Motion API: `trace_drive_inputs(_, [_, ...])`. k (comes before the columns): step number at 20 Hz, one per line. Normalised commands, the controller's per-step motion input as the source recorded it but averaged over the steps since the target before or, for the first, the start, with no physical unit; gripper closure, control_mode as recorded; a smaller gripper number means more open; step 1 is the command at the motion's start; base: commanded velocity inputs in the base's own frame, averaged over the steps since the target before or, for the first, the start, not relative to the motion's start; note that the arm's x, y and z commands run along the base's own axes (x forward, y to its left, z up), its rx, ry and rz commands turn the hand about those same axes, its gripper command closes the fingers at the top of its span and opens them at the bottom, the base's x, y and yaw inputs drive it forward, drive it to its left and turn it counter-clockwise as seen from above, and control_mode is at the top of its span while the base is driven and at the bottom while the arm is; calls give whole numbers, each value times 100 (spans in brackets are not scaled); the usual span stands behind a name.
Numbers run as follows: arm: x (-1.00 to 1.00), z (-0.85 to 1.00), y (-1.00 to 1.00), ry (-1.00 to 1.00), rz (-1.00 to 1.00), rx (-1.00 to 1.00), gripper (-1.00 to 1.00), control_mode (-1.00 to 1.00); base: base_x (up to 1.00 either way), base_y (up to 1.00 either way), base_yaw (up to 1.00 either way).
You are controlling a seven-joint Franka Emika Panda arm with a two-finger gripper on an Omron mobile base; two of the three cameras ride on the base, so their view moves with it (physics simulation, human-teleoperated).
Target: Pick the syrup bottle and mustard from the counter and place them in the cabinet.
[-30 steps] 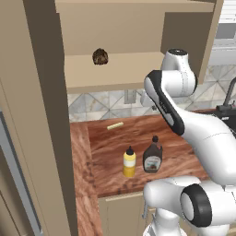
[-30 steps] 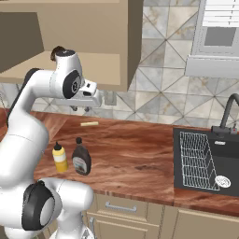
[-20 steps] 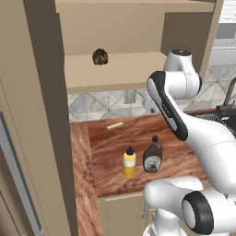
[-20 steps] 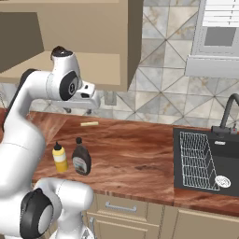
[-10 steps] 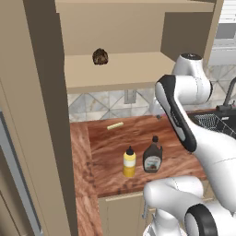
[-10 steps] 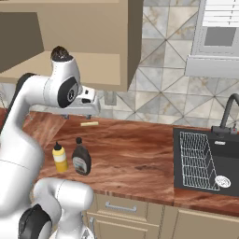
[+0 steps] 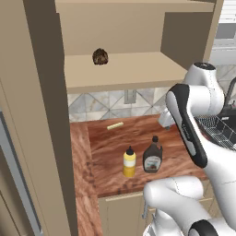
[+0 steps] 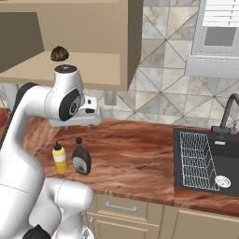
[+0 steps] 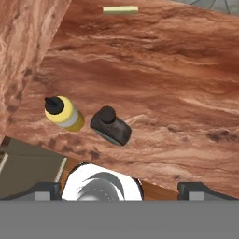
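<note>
The yellow mustard and the dark brown syrup bottle stand upright side by side near the front edge of the wood-grain counter. From the left they are the mustard and the syrup bottle. My gripper hangs well above the counter, behind and above both bottles, below the cabinet shelf. In the hand view it looks down on the mustard and the syrup bottle. The gripper is open and holds nothing.
A dark round object sits on the cabinet shelf. A small pale stick lies at the back of the counter. A black sink with a wire rack and a faucet lie to the right. A tall tan panel borders the left.
The arm has swung right in the left base view, and the hand has come down lower over the counter. The jaws stay open. Both bottles have not moved.
</note>
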Motion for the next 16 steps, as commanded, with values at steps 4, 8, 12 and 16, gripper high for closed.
trace_drive_inputs(4, [-31,-13,-14,0,13,0,-100,-100,0,0,0])
trace_drive_inputs(8, [-13,-14,-12,0,11,0,-100,-100,0,0,0])
trace_drive_inputs(12, [-1,-17,-10,0,7,0,-100,-100,0,0,0])
trace_drive_inputs(16, [0,-21,-6,-4,3,0,-100,-100,0,0,0])
